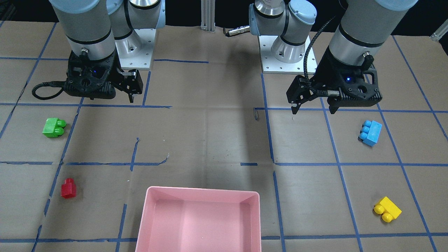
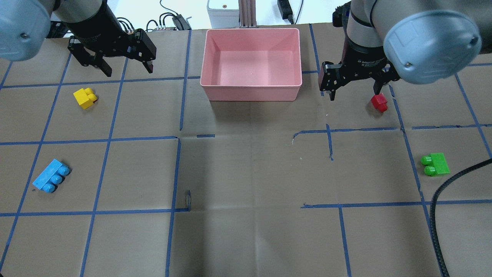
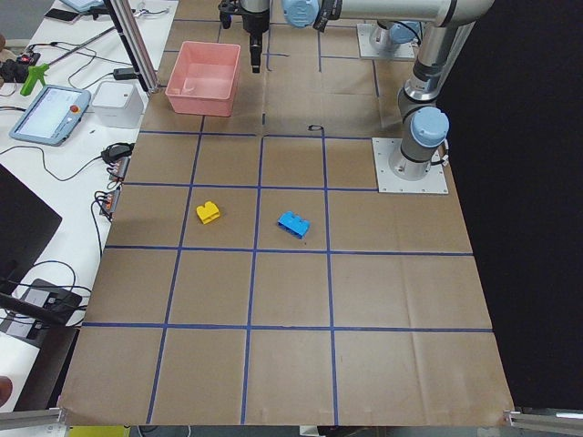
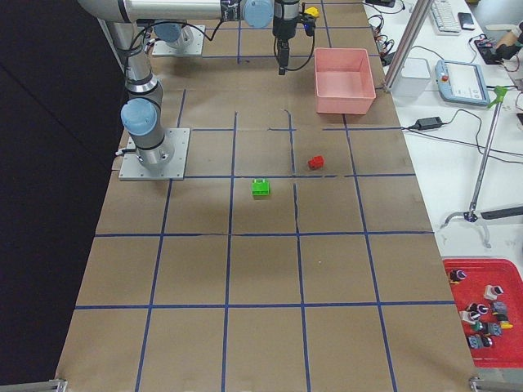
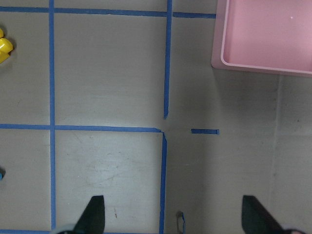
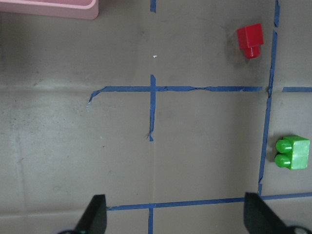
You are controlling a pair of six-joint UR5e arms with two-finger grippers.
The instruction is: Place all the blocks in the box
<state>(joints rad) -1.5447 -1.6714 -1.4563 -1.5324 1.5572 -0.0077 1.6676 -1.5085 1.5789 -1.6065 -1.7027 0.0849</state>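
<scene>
The pink box (image 2: 250, 94) stands empty at the far middle of the table, and also shows in the front view (image 1: 203, 190). The yellow block (image 2: 85, 97) and light-blue block (image 2: 50, 176) lie on my left side. The red block (image 2: 379, 102) and green block (image 2: 435, 164) lie on my right side. My left gripper (image 2: 128, 70) hovers open and empty, left of the box and beyond the yellow block. My right gripper (image 2: 354, 94) hovers open and empty right of the box, with the red block (image 6: 249, 40) by its outer finger. The green block (image 6: 293, 153) shows in the right wrist view.
Brown paper with a blue tape grid (image 2: 177, 138) covers the table. Both arm bases (image 1: 287, 52) are bolted at the robot's side. A black cable (image 2: 453, 181) loops in at the near right. Operator desks with devices (image 3: 50, 114) flank the far edge.
</scene>
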